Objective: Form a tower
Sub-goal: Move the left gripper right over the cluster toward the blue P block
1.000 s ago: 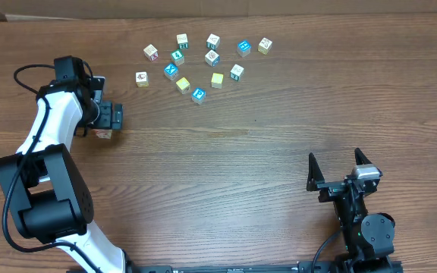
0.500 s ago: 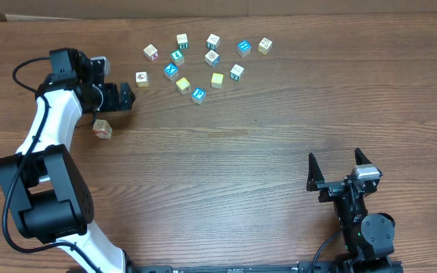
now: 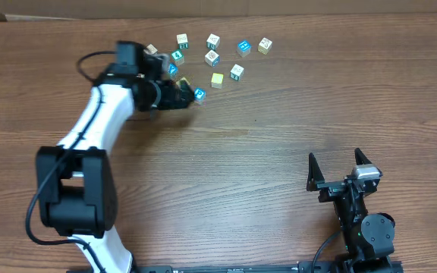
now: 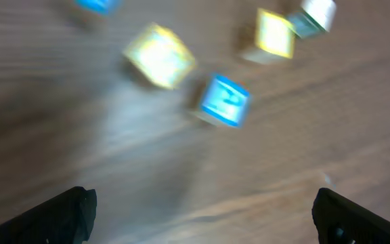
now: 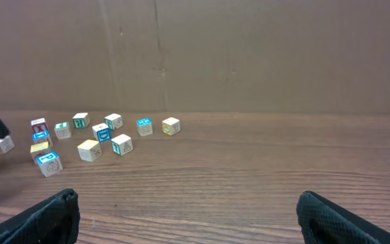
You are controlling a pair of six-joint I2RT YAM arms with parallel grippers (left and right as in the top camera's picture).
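No tower shows in any view; the small wooden cubes (image 3: 212, 58) I see lie singly in a loose cluster at the back of the table. My left gripper (image 3: 182, 95) hovers open at the cluster's near left edge, just left of a blue cube (image 3: 199, 94). The left wrist view is blurred: the blue cube (image 4: 223, 100) and a yellow cube (image 4: 160, 55) lie ahead of the open left gripper (image 4: 205, 217), nothing between its fingers. My right gripper (image 3: 337, 163) rests open near the front right, and in its own view the right gripper (image 5: 189, 210) is empty.
The left arm (image 3: 97, 114) covers part of the cluster's left side. A cardboard wall (image 5: 195, 54) runs along the table's far edge. Bare wood table (image 3: 264, 152) lies between the cubes and the right gripper.
My left arm swung from the table's left side up and right to the cube cluster, gripper staying open. The single cube it stood over there no longer shows. The right arm has not moved.
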